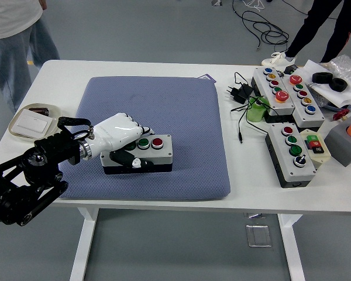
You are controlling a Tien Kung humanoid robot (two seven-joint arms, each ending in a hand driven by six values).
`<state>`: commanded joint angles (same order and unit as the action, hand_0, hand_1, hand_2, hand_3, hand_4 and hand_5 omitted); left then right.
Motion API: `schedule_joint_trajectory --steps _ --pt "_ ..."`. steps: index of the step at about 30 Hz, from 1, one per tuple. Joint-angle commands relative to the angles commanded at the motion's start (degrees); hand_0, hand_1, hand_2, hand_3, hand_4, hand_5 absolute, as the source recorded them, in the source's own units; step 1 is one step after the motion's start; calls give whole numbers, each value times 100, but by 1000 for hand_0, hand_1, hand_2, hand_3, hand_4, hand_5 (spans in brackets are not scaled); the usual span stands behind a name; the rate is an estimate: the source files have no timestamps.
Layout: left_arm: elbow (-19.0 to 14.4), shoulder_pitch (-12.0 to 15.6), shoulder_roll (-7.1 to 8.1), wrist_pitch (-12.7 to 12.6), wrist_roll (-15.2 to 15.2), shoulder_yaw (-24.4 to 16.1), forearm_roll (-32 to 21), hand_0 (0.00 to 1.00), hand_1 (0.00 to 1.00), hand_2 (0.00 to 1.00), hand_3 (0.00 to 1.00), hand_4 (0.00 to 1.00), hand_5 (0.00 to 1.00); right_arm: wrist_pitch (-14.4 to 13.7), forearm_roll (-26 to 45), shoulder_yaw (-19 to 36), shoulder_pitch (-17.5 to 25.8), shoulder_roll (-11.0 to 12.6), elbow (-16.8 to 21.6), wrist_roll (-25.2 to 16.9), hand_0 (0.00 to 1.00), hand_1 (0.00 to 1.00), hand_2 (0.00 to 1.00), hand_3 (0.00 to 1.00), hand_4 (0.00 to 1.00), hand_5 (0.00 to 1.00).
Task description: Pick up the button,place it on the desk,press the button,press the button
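Observation:
A grey button box (145, 153) with a black base, a green button and a red button sits on the blue-grey mat (164, 105) near the mat's front left. My left hand (120, 140), white with black joints, is shut on the box's left end, fingers over its top and thumb against its front side. My black left arm comes in from the lower left. The right arm is out of view.
Several other button boxes (289, 153) and a black power adapter (237, 92) with cable lie on the right of the table. A beige dish (30, 120) sits at the left edge. People stand at the far left and far right.

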<state>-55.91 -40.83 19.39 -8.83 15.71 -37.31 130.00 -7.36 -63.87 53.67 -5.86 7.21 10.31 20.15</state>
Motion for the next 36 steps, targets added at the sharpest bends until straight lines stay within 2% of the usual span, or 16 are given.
schedule_joint_trajectory --steps 2,3,8,9,14,15,17,20,21,26,27,32,33,36 --pt "-9 15 -2 49 -14 27 0 606 535 555 681 773 158 3 -15 7 19 0 0 1 631 555 636 573 308 263" --pt "-11 27 -7 42 -10 38 0 731 664 668 731 808 228 3 -14 7 33 -1 0 -3 631 555 637 571 309 263" --pt "-58 59 -5 67 33 -10 0 731 664 668 731 808 228 6 -37 18 65 -10 0 -8 631 555 637 571 309 263" --pt "-74 55 1 83 37 -23 0 900 784 765 791 848 292 7 -46 24 63 -12 0 -7 631 555 636 571 309 263" --pt "-178 22 62 106 13 -90 0 900 784 765 791 848 292 36 -147 63 43 -12 0 7 631 555 636 571 309 263" --pt "-177 18 65 113 13 -98 0 998 882 867 862 889 347 37 -160 73 42 -13 0 9 630 555 636 569 309 266" --pt "-178 25 75 109 19 -153 0 998 882 867 862 889 347 39 -161 69 41 -14 0 9 630 555 636 569 309 266" --pt "-260 30 102 247 -11 -248 0 998 882 867 862 889 347 39 -122 39 27 -11 0 8 630 555 636 569 309 266" --pt "-287 25 103 306 -29 -259 0 998 925 910 911 998 551 41 -119 31 26 -8 0 8 630 555 635 570 310 263" --pt "-400 20 96 458 -54 -331 0 998 925 910 911 998 551 43 -126 42 22 -8 0 11 630 555 635 570 310 263" --pt "-444 24 108 512 -58 -347 0 998 939 944 927 998 630 42 -123 37 21 -7 0 9 630 554 635 570 310 264" --pt "-587 40 158 755 -71 -411 -118 998 939 944 927 998 630 40 -101 26 17 -1 0 -1 630 554 635 570 310 264" --pt "-623 48 170 833 -69 -437 -199 998 995 998 992 998 680 37 -101 32 11 -1 0 -3 630 554 635 570 310 264" --pt "-670 50 194 947 -65 -447 -237 998 995 998 992 998 680 35 -104 40 -1 -1 0 -6 630 554 635 570 310 264"
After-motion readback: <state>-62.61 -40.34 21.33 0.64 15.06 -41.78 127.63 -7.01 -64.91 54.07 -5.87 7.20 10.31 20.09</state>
